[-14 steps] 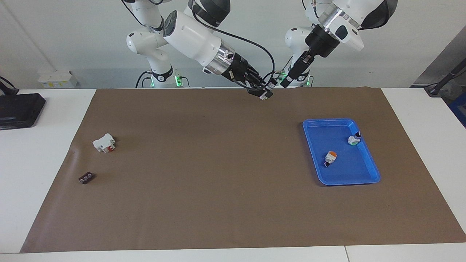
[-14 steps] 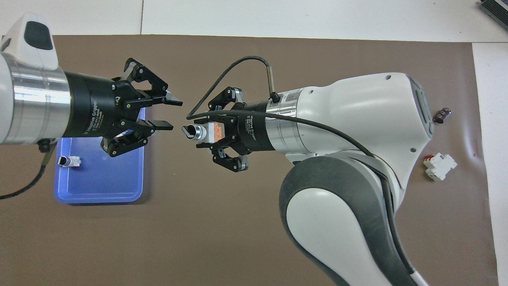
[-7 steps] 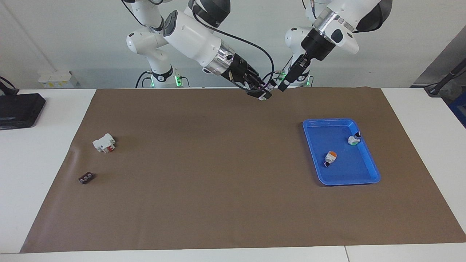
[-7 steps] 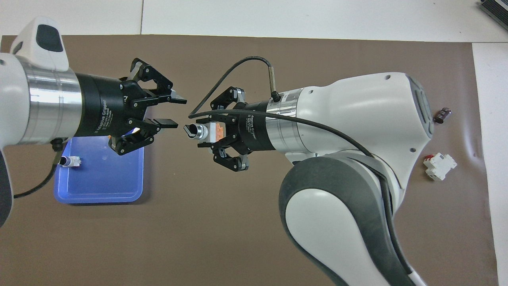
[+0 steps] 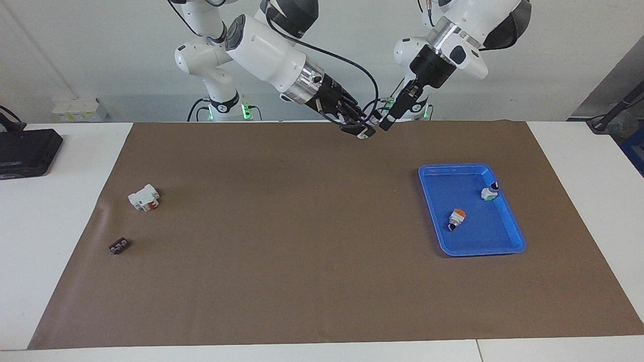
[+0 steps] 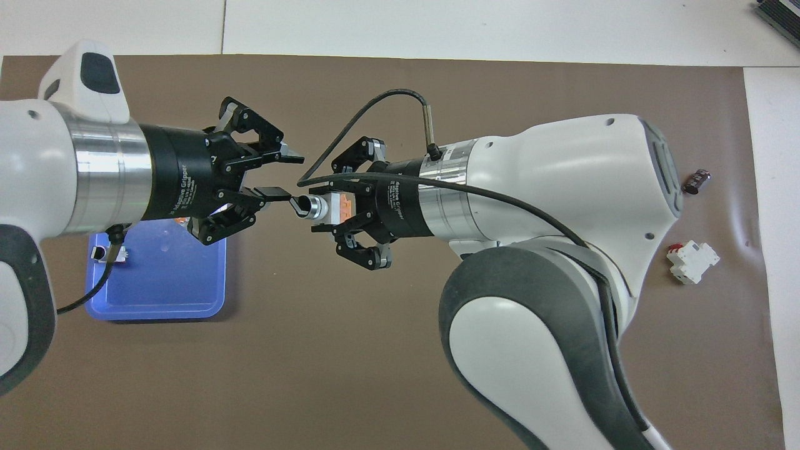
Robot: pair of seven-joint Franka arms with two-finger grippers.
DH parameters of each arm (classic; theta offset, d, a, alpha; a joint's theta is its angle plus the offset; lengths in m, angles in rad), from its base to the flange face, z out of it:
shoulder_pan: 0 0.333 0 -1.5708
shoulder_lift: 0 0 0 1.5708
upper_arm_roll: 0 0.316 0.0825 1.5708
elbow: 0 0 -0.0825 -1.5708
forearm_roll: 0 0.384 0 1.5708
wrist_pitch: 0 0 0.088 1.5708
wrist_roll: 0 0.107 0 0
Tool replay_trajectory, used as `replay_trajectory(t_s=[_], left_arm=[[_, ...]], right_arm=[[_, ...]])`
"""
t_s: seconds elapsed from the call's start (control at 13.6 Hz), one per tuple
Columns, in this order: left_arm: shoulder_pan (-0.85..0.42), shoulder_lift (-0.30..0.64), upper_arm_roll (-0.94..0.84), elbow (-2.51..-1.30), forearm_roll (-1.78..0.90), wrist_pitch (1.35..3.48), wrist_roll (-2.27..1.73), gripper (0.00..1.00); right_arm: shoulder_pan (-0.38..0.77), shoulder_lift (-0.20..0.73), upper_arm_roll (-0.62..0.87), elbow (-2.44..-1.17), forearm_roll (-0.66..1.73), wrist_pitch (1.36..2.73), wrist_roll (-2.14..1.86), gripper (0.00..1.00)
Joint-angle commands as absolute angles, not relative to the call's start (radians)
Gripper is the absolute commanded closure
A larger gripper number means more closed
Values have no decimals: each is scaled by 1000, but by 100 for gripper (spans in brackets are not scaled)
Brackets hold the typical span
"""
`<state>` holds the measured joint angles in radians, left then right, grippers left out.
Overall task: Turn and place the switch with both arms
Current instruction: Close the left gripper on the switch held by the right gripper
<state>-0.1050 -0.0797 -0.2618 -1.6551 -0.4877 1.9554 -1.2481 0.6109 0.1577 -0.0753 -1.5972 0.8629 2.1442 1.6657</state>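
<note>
My right gripper [image 6: 322,209] is shut on the switch [image 6: 317,207], holding it in the air by its white body and orange block, with the black knob [image 6: 302,205] pointing at my left gripper. My left gripper [image 6: 289,176] is open, and its fingertips [image 6: 275,193] reach the knob, one beside it and one above. In the facing view both grippers, right [image 5: 363,129] and left [image 5: 385,123], meet above the brown mat at the robots' edge. Two more switches, one [image 5: 457,218] showing orange and one [image 5: 489,192] showing green, lie in the blue tray [image 5: 473,247].
The blue tray [image 6: 156,300] sits toward the left arm's end, partly under my left gripper. A white blocky part with red bits [image 5: 144,197] and a small flat black piece [image 5: 119,246] lie toward the right arm's end. A black device [image 5: 27,151] lies off the mat.
My left gripper has moved toward the held switch, closing the gap until its open fingertips reach the black knob. My right gripper has stayed almost still with the switch.
</note>
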Motion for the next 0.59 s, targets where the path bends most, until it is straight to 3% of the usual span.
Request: replay_trajectory(t_s=[0.0,0.51], left_arm=[[-117,-112,-258,-1701,-466,1991,-1267,55],[-126,-114,-256,-1701,-465,1961,-1261,60]], right_arm=[[609,156,-72,-1598,842,2151,1692,100],[609,156,-72,-1598,842,2149,1693,100]])
